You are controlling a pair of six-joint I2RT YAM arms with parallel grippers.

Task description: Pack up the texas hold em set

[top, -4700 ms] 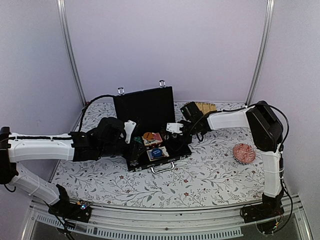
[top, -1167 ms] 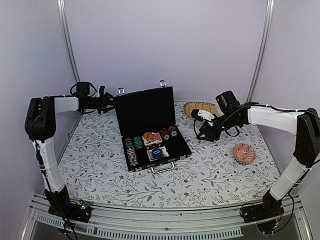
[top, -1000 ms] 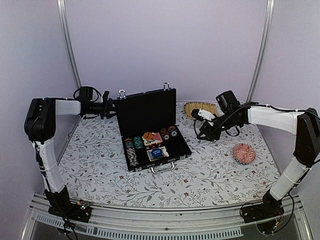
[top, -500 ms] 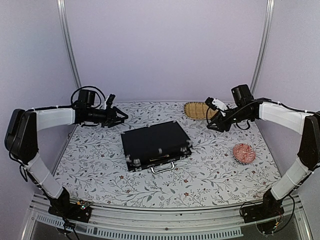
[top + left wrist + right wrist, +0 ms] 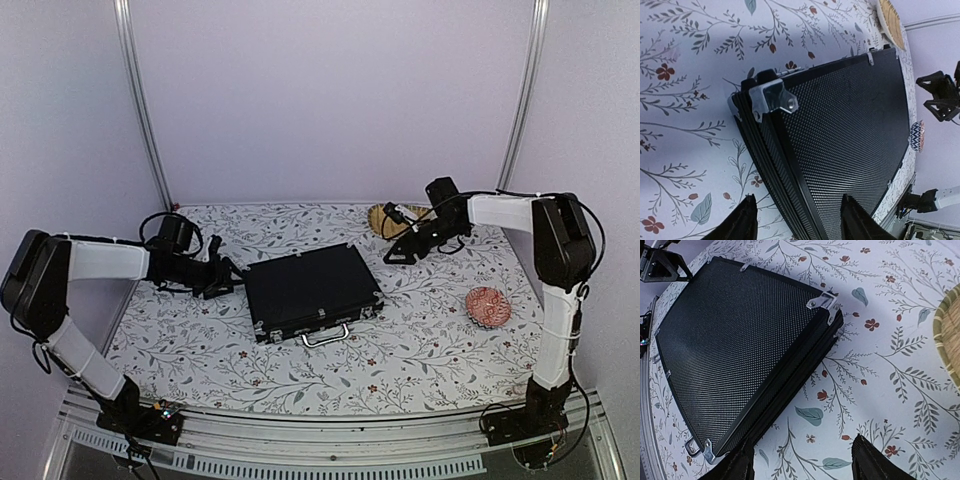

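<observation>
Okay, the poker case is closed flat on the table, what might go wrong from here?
1. The briefcase front latches may not be fastened; I cannot tell, so lifting by the handle might spill it.
2. The open left gripper sits close to its rear corner and could shove it sideways.

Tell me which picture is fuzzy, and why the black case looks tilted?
Top external view: soft, even light, slightly fuzzy, the briefcase just a dark slab. Left wrist view: the camera is rolled, so the briefcase looks slanted; its weave is sharp, the fingers at the bottom edge blurry. Right wrist view: sharp too, with a bright shine on the metal corner.
</observation>
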